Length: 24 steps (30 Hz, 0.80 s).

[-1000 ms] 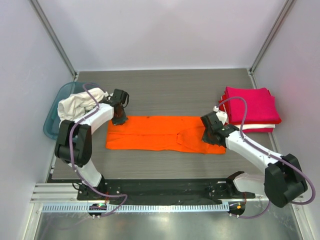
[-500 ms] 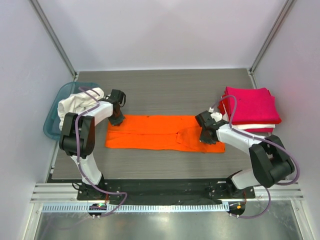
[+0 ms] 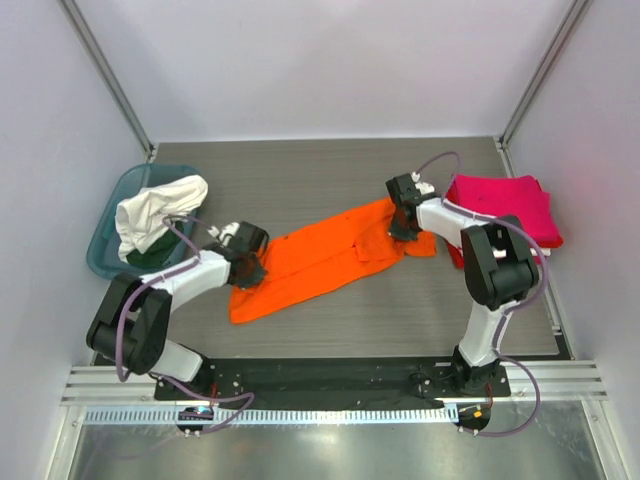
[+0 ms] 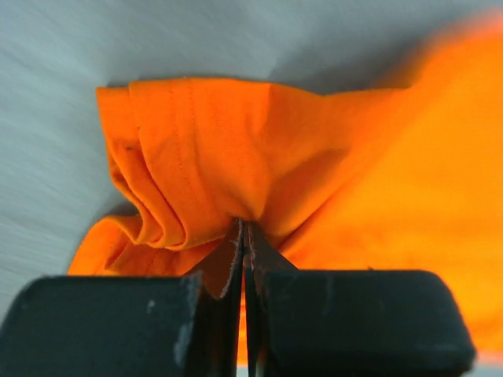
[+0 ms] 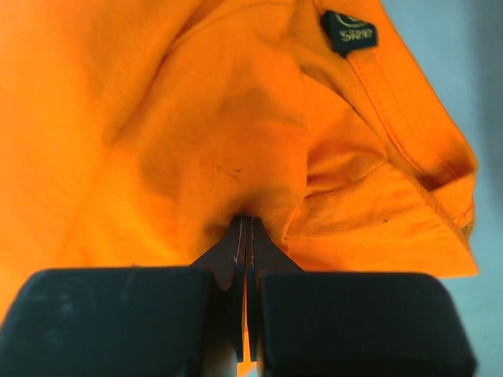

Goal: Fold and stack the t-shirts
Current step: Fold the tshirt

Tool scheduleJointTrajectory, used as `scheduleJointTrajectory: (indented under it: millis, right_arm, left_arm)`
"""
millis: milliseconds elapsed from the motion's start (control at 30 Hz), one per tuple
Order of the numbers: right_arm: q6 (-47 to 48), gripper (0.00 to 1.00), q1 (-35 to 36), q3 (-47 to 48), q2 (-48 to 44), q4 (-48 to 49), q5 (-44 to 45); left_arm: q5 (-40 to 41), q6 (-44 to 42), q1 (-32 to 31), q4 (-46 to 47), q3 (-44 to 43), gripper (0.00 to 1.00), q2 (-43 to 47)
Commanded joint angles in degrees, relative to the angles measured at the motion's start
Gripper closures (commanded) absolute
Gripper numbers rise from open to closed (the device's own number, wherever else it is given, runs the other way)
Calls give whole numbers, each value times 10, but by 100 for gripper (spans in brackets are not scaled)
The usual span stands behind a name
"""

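An orange t-shirt [image 3: 320, 255] lies stretched slantwise across the table, from lower left to upper right. My left gripper [image 3: 250, 270] is shut on its bunched lower-left end [image 4: 204, 181]. My right gripper [image 3: 400, 225] is shut on its upper-right end, near the collar with the black size label [image 5: 348, 34]. A stack of folded shirts [image 3: 505, 215], magenta over white, sits at the right, just beyond the right gripper.
A teal bin [image 3: 112, 225] at the left edge holds a crumpled white shirt [image 3: 155, 208] over something dark green. The enclosure's walls and metal posts ring the dark wood-grain table [image 3: 300, 170].
The shirt lay flat and level before; now it is slanted. My left gripper pulled its end toward the front, and my right gripper carried its end back toward the far side.
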<state>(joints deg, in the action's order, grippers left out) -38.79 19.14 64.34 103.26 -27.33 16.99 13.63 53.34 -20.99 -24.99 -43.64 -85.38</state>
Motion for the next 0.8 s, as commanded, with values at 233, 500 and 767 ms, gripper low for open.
scheduleJointTrajectory:
  millis: [233, 500, 767]
  right_arm:
    - [70, 99, -20, 313, 233, -46, -35]
    - [129, 99, -31, 576, 390, -131, -44]
    - [133, 92, -29, 685, 452, -136, -144]
  left_arm:
    - [-50, 153, -253, -53, 79, 100, 21]
    - [-12, 299, -509, -54, -12, 100, -30]
    - [25, 317, -572, -39, -133, 100, -93]
